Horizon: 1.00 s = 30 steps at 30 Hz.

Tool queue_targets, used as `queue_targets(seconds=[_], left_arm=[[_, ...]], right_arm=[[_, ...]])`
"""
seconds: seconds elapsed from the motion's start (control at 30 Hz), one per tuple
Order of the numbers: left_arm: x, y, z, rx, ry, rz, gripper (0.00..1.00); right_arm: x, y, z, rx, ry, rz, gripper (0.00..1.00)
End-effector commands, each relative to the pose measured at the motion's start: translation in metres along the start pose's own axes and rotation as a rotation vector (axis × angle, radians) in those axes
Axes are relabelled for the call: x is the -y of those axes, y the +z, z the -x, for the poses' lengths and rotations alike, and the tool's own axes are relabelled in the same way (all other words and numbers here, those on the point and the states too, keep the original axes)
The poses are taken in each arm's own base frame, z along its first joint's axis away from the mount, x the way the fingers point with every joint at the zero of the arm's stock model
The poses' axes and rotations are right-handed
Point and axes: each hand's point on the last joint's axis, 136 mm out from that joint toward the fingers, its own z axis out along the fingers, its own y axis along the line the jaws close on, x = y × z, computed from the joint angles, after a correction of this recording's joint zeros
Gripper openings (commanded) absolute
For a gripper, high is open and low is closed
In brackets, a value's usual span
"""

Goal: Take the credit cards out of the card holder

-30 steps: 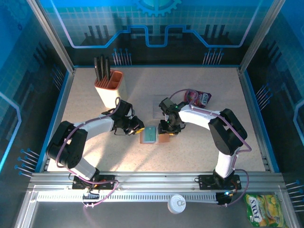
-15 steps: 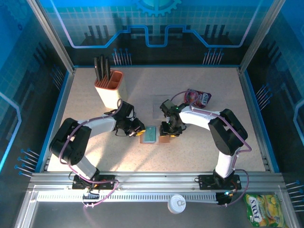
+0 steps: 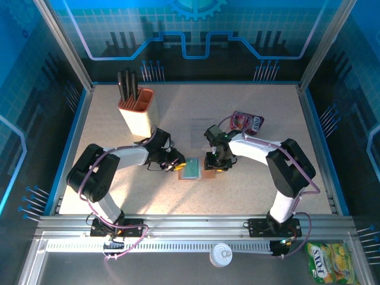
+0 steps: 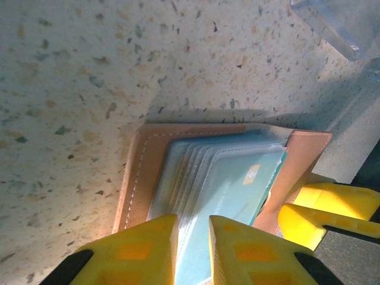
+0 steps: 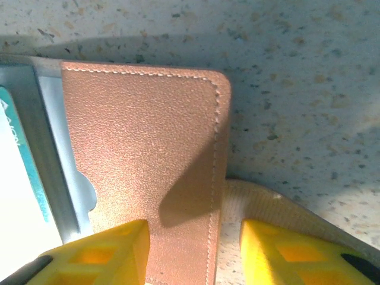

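The wallet (image 4: 142, 172) lies open on the table (image 3: 255, 190), between left claw (image 3: 180, 167) and right claw (image 3: 215, 170). The cards (image 4: 237, 190) sit in its pockets just ahead of the left claw. The knife block (image 3: 135, 110) stands behind the left claw, the snack pouch (image 3: 248, 123) behind the right claw

A speckled beige tabletop (image 3: 119, 196) sits inside blue circuit-patterned walls (image 3: 196, 35) framed by aluminium posts (image 3: 62, 41), brightly lit.

You see the whole desk (image 3: 249, 196) from high behind the arm bases at 6 o'clock. Both wrist cameras look down close on the card holder (image 3: 199, 171), shared by all views.
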Motion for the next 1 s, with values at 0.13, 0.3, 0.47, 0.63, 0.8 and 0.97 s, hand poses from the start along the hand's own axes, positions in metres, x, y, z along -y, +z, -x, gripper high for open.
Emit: queue_targets(seconds=[0.13, 0.3, 0.47, 0.63, 0.8, 0.97], left_arm=[[0.002, 0.0, -0.003, -0.001, 0.002, -0.014, 0.21], [0.003, 0.003, -0.001, -0.002, 0.012, -0.01, 0.21], [0.005, 0.003, 0.002, 0.0, 0.026, -0.004, 0.21], [0.01, 0.001, 0.0, -0.009, 0.035, -0.018, 0.21], [0.017, -0.01, 0.002, 0.017, 0.046, -0.02, 0.21], [0.016, -0.015, -0.003, 0.004, 0.039, -0.004, 0.19]], right_arm=[[0.008, -0.015, 0.002, 0.03, 0.022, -0.013, 0.45], [0.006, -0.022, 0.004, 0.054, 0.022, -0.002, 0.44], [0.008, -0.031, 0.009, 0.083, 0.014, -0.011, 0.44], [-0.007, -0.052, 0.017, 0.162, -0.004, 0.073, 0.42], [-0.03, -0.062, 0.021, 0.184, -0.022, 0.185, 0.42], [-0.062, -0.061, 0.02, 0.177, -0.073, 0.338, 0.4]])
